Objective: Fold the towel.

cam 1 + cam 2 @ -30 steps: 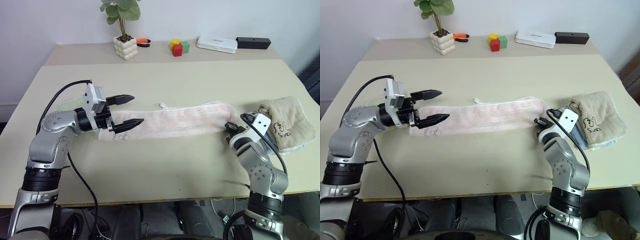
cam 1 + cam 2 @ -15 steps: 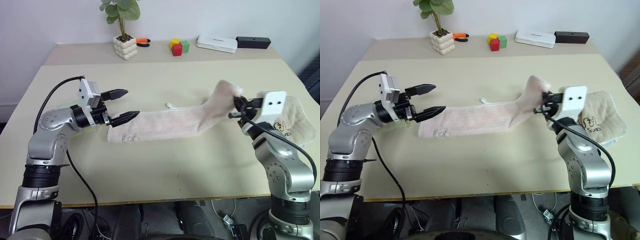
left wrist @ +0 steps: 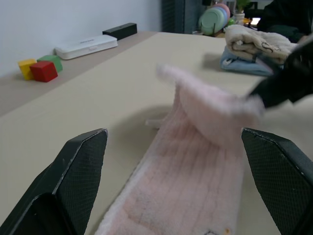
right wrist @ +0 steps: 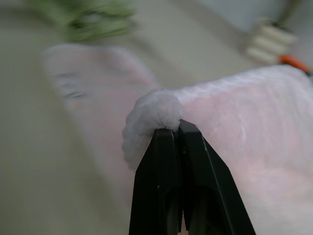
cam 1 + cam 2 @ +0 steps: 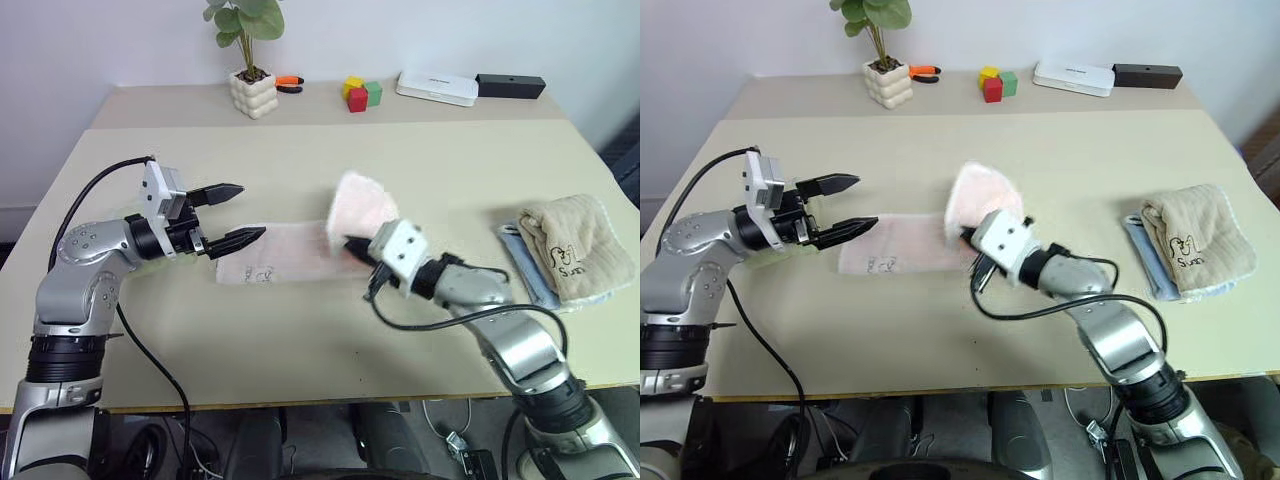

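Towel [image 5: 290, 255] end rises off the bench [image 5: 400, 150], pinched in the right tool [image 5: 352, 246]; left tool [image 5: 238, 213] hovers spread wide near the flat end.

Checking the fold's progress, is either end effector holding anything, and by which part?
The right end effector pinches the pink towel by its lifted end; the left end effector holds nothing.

Beige table [image 5: 420, 330]. Far edge: potted plant [image 5: 248, 60], orange-handled tool [image 5: 288, 83] beside it, yellow/red/green blocks [image 5: 359, 94], white flat box [image 5: 435, 88], black bar [image 5: 511, 85]. Right side: beige printed towel [image 5: 566, 246] on blue cloth [image 5: 523, 262].
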